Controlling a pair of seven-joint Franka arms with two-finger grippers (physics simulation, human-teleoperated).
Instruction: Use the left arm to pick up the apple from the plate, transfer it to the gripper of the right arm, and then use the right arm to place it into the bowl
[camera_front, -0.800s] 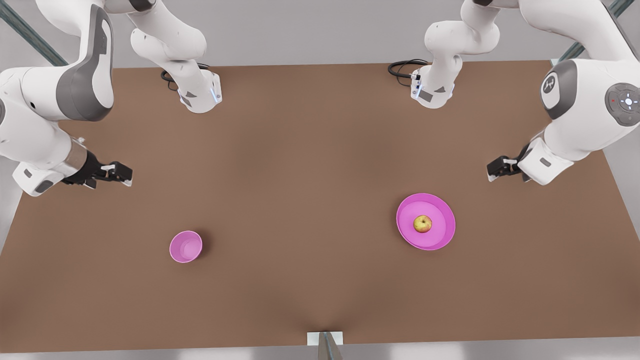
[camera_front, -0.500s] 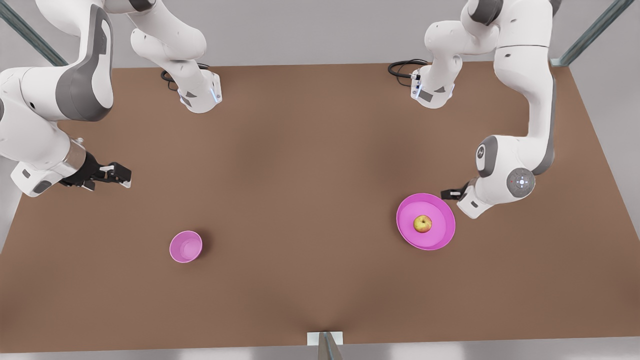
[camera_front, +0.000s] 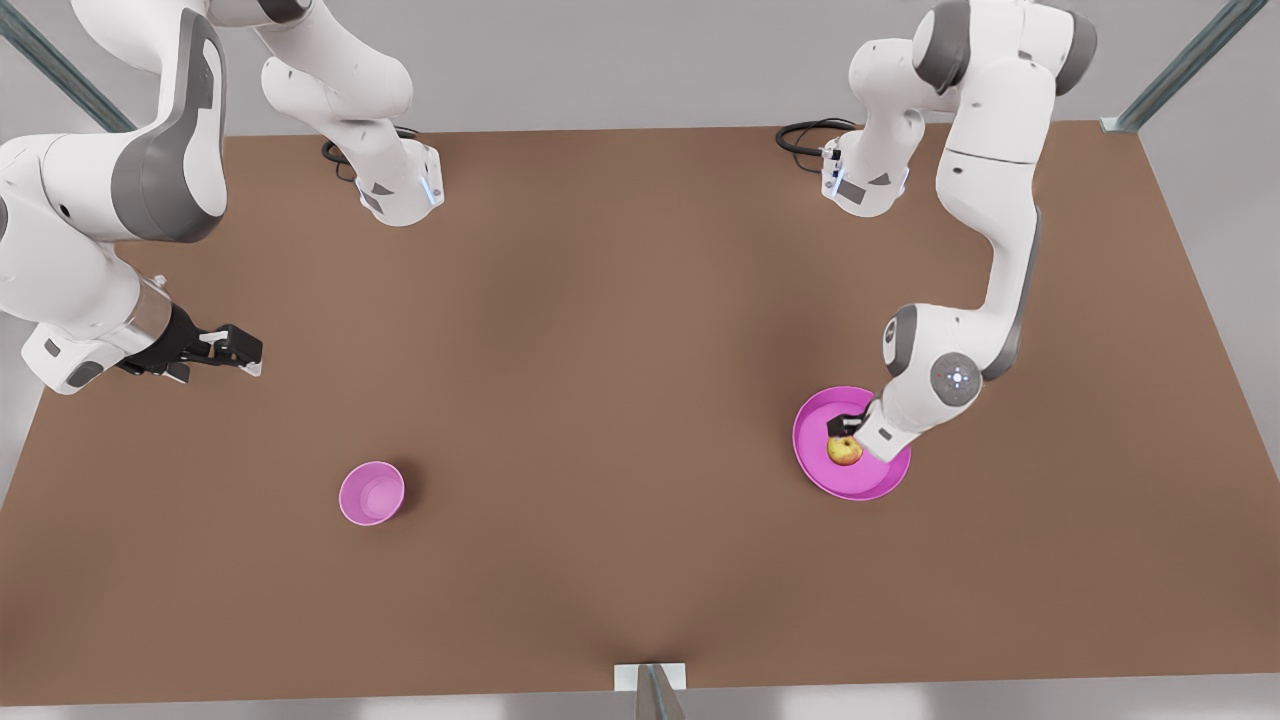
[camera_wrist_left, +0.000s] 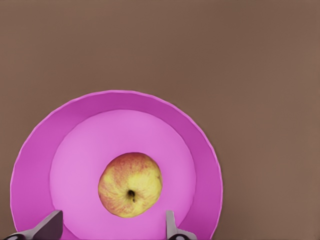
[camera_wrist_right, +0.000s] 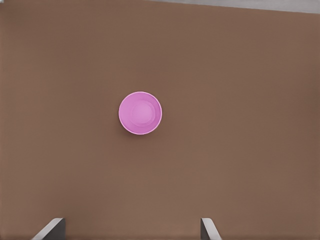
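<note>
The yellow-green apple (camera_front: 845, 452) (camera_wrist_left: 130, 185) with a red blush lies near the middle of the wide pink plate (camera_front: 872, 482) (camera_wrist_left: 200, 160) at the front view's right. My left gripper (camera_front: 838, 425) (camera_wrist_left: 110, 227) hovers just over the apple, open, with its fingertips (camera_wrist_left: 50, 227) on either side and nothing held. The small pink bowl (camera_front: 371, 493) (camera_wrist_right: 140, 113) sits at the front view's left. My right gripper (camera_front: 245, 352) (camera_wrist_right: 130, 227) waits open above the table's left side, well back from the bowl.
Both arm bases (camera_front: 400, 190) (camera_front: 865, 185) stand at the table's far edge with black cables (camera_front: 805, 135) beside them. A small metal bracket (camera_front: 650, 680) sits at the near edge. Bare brown tabletop (camera_front: 600, 400) lies between bowl and plate.
My left arm has swung in from the table's right edge and come down over the plate, its gripper now above the apple. The right arm, bowl, plate and apple have stayed put.
</note>
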